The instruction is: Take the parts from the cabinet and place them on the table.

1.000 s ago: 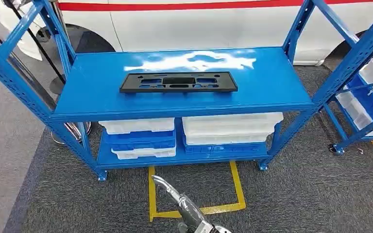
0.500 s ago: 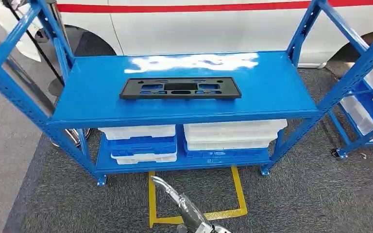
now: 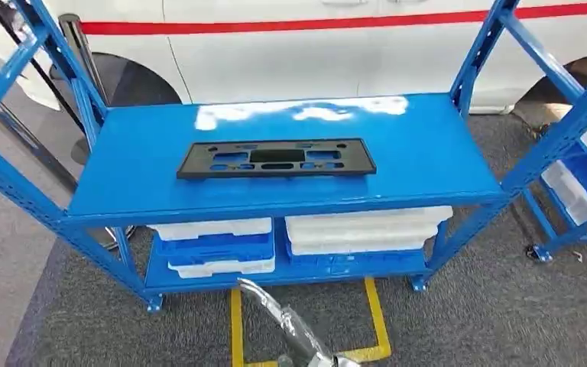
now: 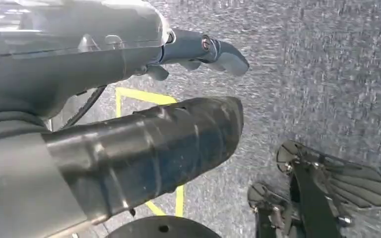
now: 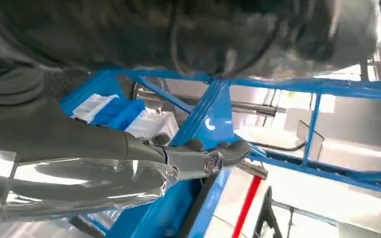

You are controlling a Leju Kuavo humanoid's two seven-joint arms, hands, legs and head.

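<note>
A flat black plastic part with several cut-outs lies in the middle of the blue cabinet's top shelf. The cabinet stands some way ahead of me on grey carpet. My left hand hangs over the carpet with its fingers stretched out and nothing in it. My right hand is empty too, fingers extended, and beyond it are the cabinet's blue frame and white and blue trays. Neither hand touches the part.
White and blue trays and a white stack fill the lower shelf. A white vehicle with a red stripe stands behind. Another blue rack stands at the right. Yellow tape marks the floor before the cabinet.
The whole picture has shifted, so the camera has moved: the cabinet now sits lower in the frame and slightly turned. The black part has stayed in place on the shelf.
</note>
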